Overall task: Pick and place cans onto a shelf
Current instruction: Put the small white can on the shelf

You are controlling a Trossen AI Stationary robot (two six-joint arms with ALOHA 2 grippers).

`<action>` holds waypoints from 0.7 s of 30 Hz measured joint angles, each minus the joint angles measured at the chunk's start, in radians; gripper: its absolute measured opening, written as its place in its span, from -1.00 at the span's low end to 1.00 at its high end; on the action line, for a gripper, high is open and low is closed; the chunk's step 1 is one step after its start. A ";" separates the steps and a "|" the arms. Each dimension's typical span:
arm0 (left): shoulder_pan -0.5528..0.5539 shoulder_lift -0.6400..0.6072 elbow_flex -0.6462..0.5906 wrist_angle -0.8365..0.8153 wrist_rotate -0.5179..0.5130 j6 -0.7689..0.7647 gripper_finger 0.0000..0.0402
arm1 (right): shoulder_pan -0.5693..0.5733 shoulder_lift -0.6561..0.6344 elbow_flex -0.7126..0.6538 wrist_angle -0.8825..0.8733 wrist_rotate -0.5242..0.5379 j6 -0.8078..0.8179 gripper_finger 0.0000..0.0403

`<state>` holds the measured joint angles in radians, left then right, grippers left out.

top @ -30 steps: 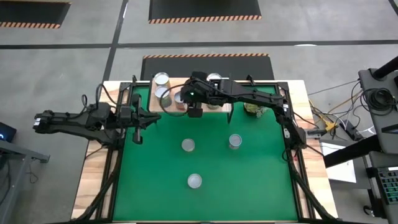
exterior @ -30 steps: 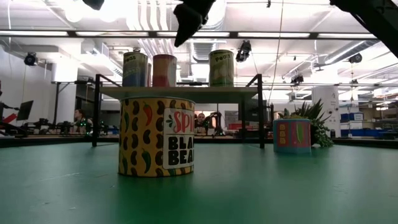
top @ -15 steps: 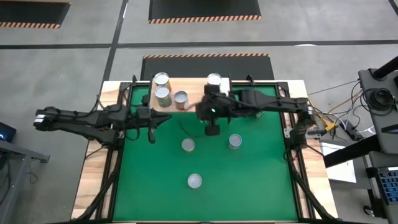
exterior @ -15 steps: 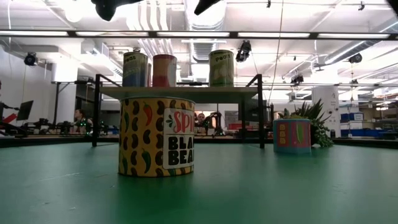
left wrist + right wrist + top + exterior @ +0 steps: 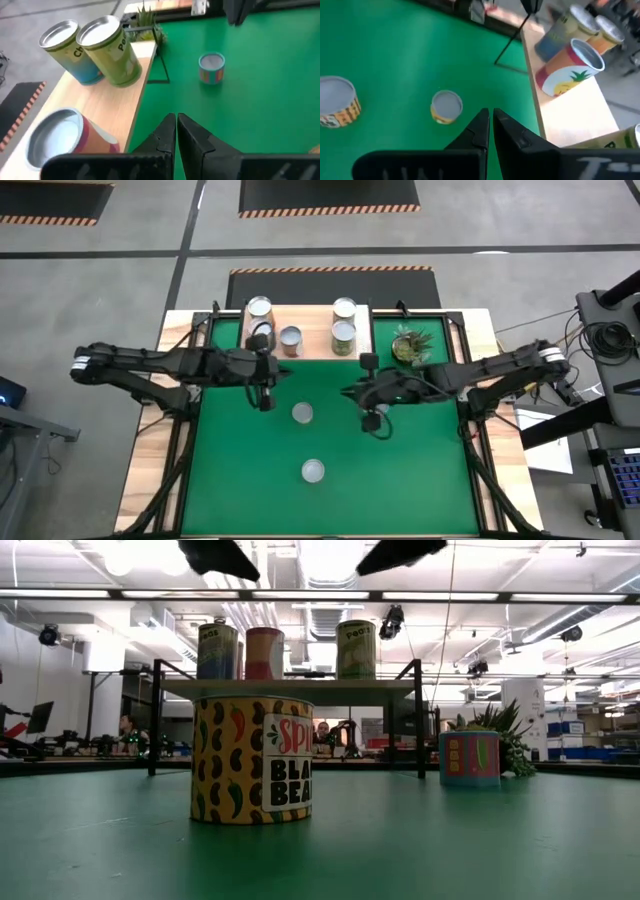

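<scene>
The light-wood shelf [image 5: 315,330] stands at the table's far edge with several cans on its top, among them a red-labelled can [image 5: 291,338] and a green-labelled one [image 5: 343,334]. Two cans stand on the green mat, the nearer with a yellow bean label [image 5: 314,471] [image 5: 252,760], the other farther back [image 5: 302,413]. A pink and blue can [image 5: 211,67] [image 5: 470,758] stands on the mat under my right arm. My left gripper [image 5: 266,400] [image 5: 176,125] is shut and empty, high over the mat just in front of the shelf. My right gripper [image 5: 374,420] [image 5: 490,120] is shut and empty, high above the pink and blue can.
A small potted plant [image 5: 410,345] stands on the mat right of the shelf. The shelf's thin black legs [image 5: 155,715] stand on the mat. Wooden borders [image 5: 145,480] frame the table. Open green mat [image 5: 400,480] lies toward the near edge.
My right gripper has left the shelf's left part and gone toward the table's near and right edges, ending above the pink and blue can. My left gripper has gone toward the table's right edge, along the front of the shelf. No can has moved.
</scene>
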<state>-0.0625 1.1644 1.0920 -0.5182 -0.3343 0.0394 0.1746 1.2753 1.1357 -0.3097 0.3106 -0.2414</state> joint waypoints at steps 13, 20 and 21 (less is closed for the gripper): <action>0.082 0.271 0.382 -0.426 -0.101 0.043 -1.00 | 0.013 -0.260 -0.303 0.263 -0.005 -0.083 -0.94; 0.166 0.407 0.524 -0.542 -0.234 0.135 -1.00 | 0.013 -0.315 -0.328 0.263 -0.023 -0.098 -0.94; 0.178 0.423 0.536 -0.551 -0.233 0.147 -1.00 | 0.013 -0.319 -0.333 0.262 -0.028 -0.105 -0.94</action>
<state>0.1153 1.5875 1.6278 -1.0694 -0.5674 0.1866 0.1879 0.9560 0.8030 -0.0481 0.2830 -0.3468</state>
